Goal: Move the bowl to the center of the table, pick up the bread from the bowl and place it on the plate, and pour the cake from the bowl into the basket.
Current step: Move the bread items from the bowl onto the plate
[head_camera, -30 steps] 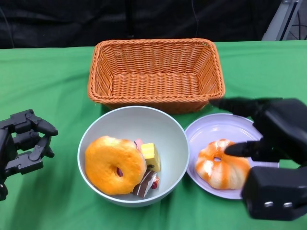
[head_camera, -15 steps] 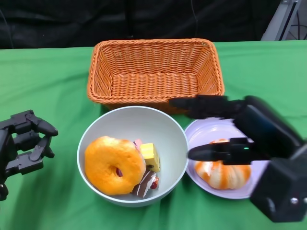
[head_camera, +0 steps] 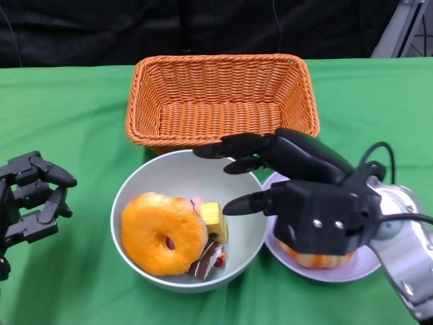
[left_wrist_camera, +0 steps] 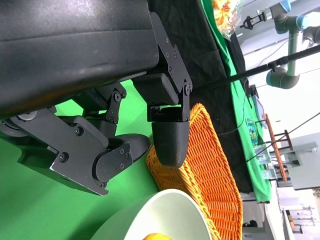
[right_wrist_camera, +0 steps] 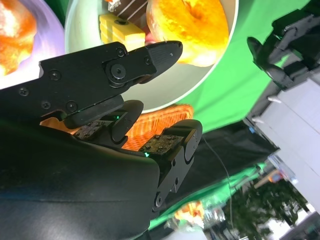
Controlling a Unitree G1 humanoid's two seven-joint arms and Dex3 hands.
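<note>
Reaching over the pale round bowl (head_camera: 139,267), the right hand (head_camera: 291,183) is spread and empty. Its rigid, smooth rim likely slips; the soft orange ring-shaped bread (head_camera: 162,232) inside should tolerate gentle squeezing.

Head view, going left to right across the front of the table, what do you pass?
Left hand → bowl with bread and cake pieces → right hand → plate.

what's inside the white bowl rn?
In the round white bowl: an orange ring-shaped bread, a yellow cake cube and a chocolate-brown cake slice. Something pink behind the cube is mostly covered.
</note>
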